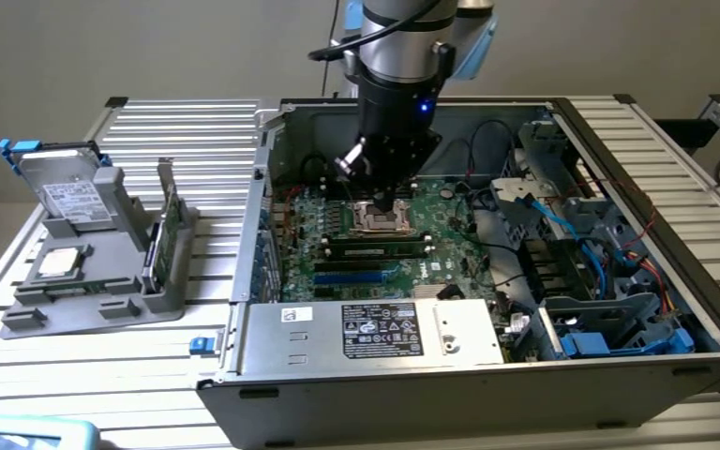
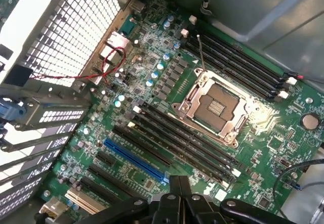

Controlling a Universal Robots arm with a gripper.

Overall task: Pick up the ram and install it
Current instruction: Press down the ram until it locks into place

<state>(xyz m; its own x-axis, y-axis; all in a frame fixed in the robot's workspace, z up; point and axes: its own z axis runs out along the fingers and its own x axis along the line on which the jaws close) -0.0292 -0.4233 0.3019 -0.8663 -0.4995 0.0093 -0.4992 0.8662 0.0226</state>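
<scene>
Inside the case [image 1: 610, 375], over the motherboard's socket [image 2: 215, 107]: pincer [image 2: 178, 183] pressed together, holding nothing. Ram [image 1: 377, 250] apparently seated in a slot just beside the socket; installation seemingly done, seating unconfirmed.

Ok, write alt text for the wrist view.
The shut gripper hangs above a green motherboard inside an open computer case. An empty metal-framed CPU socket sits mid-board between banks of long black slots, with a blue slot alongside.
</scene>
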